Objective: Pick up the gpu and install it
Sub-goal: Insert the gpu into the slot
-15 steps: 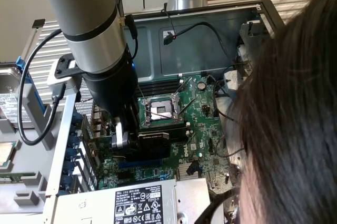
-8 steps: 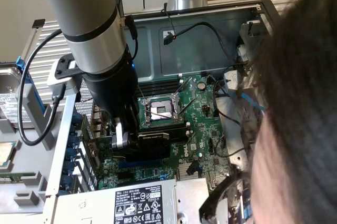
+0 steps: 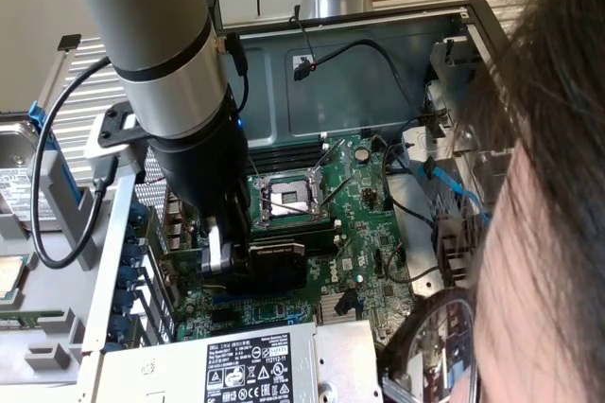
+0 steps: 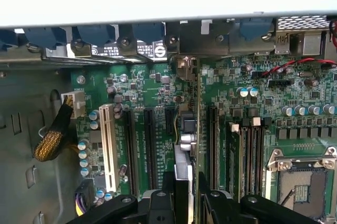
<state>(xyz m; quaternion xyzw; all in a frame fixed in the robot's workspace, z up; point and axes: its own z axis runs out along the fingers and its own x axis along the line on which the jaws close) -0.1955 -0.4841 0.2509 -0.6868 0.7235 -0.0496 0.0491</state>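
The gripper [image 4: 185, 197] is closed on the gpu [image 4: 185, 155]. In the wrist view its two black fingers [image 4: 167, 195] press on both sides of the card, which is seen edge-on as a thin upright strip with a silver part and a small black block at its far end. Most of the card is hidden there, because only its narrow edge faces the camera.

In the exterior view the gripper [image 3: 236, 252] holds the gpu [image 3: 274, 266] low over the motherboard [image 3: 364, 223], just beside the CPU socket [image 3: 288, 197]. The black fan shroud is visible, but the fingers and the arm [image 3: 156, 53] cover the bracket end of the card. It is hard to say whether the lower edge already sits in a slot or is only above it.

The wrist view shows the card standing between the black expansion slots [image 4: 150, 148] and the long black slot [image 4: 212, 140] next to the memory sticks [image 4: 250, 153]. A white slot [image 4: 108, 148] is further away, near a yellow braided cable [image 4: 52, 140].

The computer case [image 3: 378, 72] is cut off at the edges of the exterior view. A person's dark hair [image 3: 548, 185] covers the exterior view's right side. The power supply [image 3: 250, 365] with its label lies at the bottom.
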